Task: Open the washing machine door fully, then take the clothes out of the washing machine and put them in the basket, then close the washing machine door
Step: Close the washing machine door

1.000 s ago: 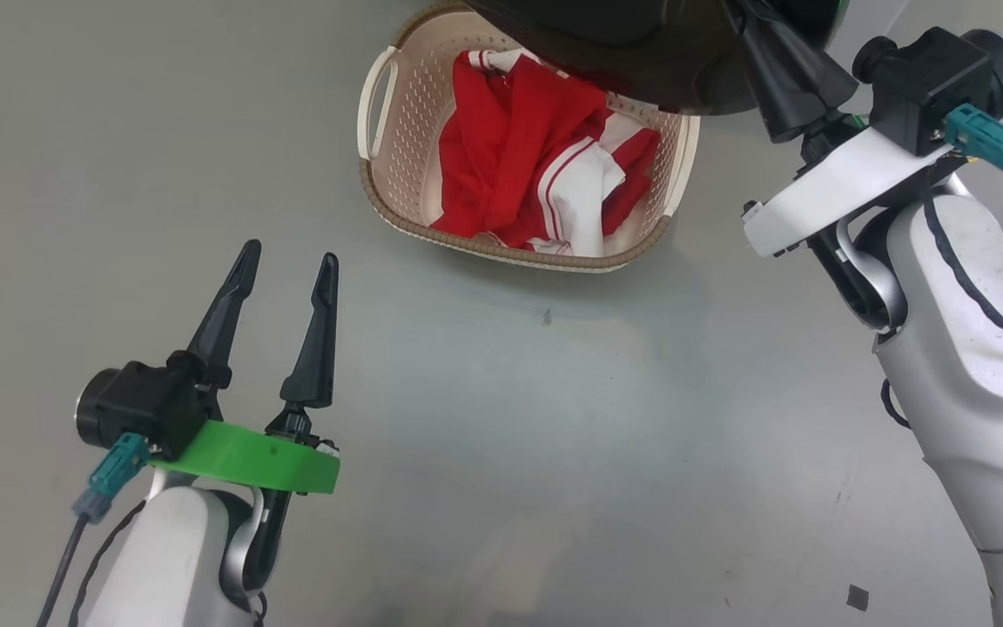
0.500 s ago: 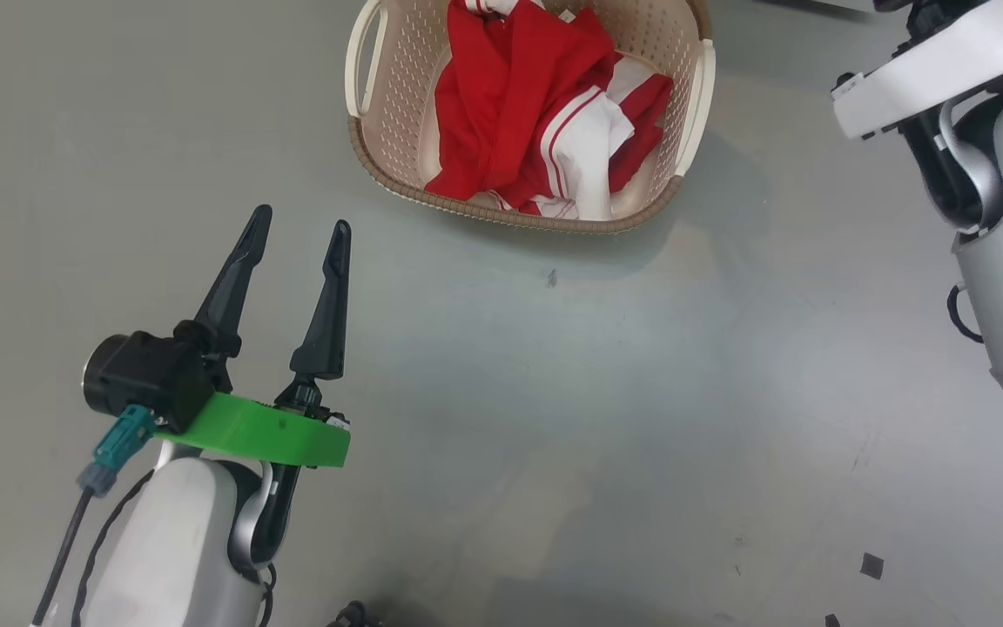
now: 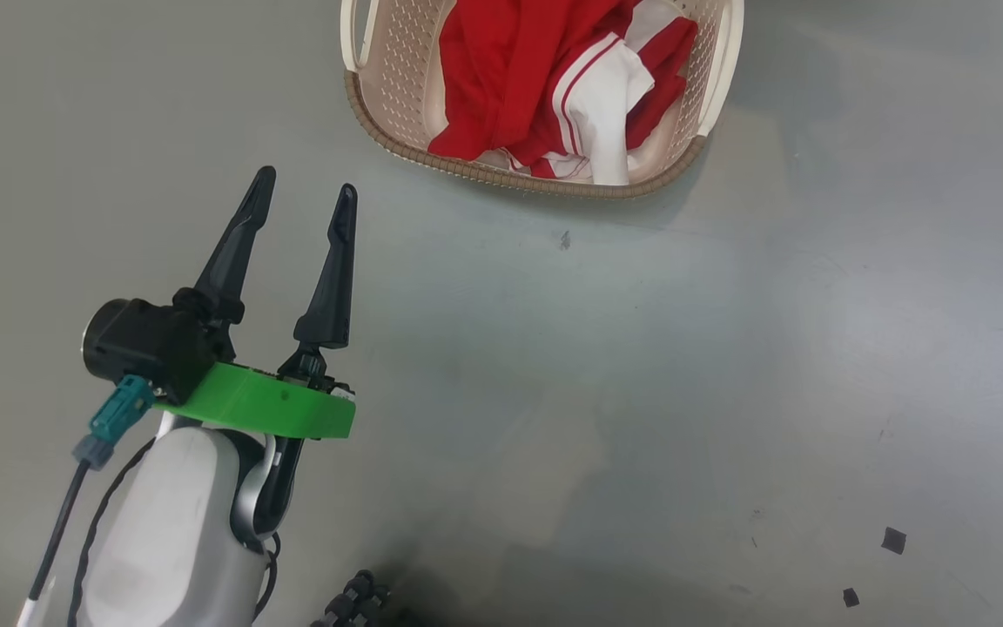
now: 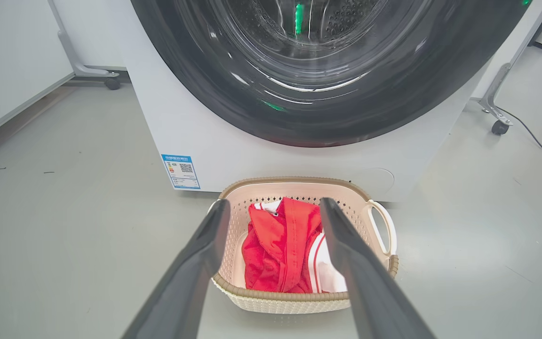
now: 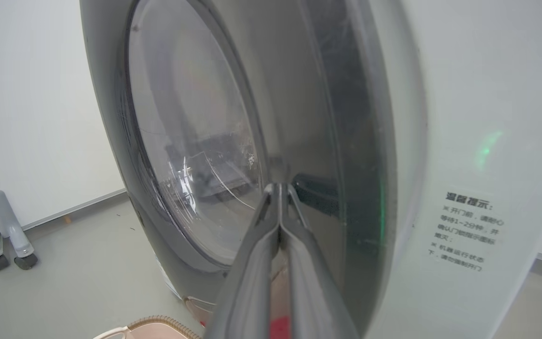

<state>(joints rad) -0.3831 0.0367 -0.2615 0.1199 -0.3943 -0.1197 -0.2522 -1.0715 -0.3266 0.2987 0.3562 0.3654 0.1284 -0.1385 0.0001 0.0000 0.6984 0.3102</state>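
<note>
Judging from how things lie, your main risk sits at the washing machine door. Your right gripper has its fingers pinched together on nothing, tips right at the dark recess on the door's edge; whether they touch it I cannot tell. The door looks flush against the washing machine, yet nothing shows whether the latch is caught. If you draw the arm away without a firm push, the door may spring ajar. If you push off-centre, the closed tips could skid across the glossy black ring or jam in the recess. The clothes lie heaped in the basket, which sits on the floor just in front of the machine, below the door's lower curve; a low sweep of the right arm could knock it. Your left gripper hangs spread wide and empty, short of the basket's near rim, so a turn at the waist could drag those fingers into it.
</note>
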